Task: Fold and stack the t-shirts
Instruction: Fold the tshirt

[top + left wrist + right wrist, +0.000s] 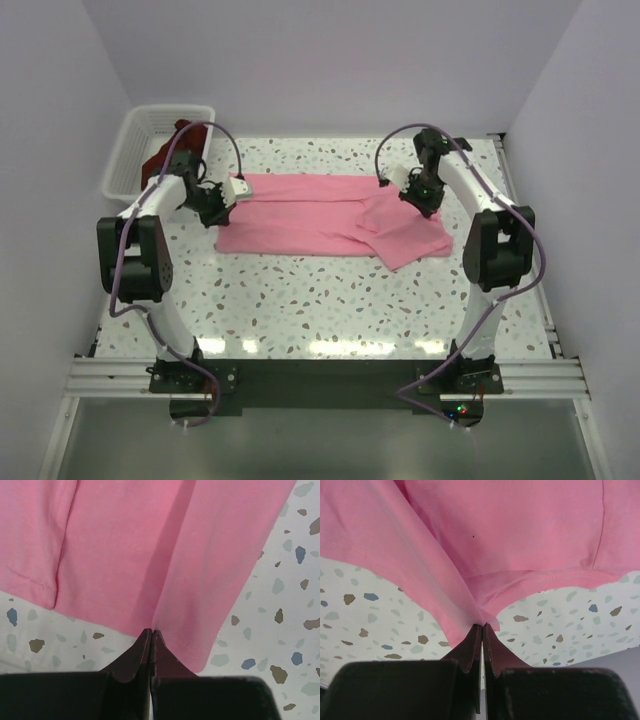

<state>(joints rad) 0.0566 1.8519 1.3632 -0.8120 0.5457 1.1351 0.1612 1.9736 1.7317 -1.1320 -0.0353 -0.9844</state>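
pink t-shirt [310,215] is spread sideways across the speckled table [330,305], lying between the two arms. left gripper [151,632] is pinched tight on the shirt's hemmed edge, with cloth caught right at the tips. right gripper [483,627] is the same deal at the other end, clamped on a bunched-up fold. the dark maroon t-shirt [183,140] sits in the white basket [130,160] at the far left corner, well apart from the pink one.
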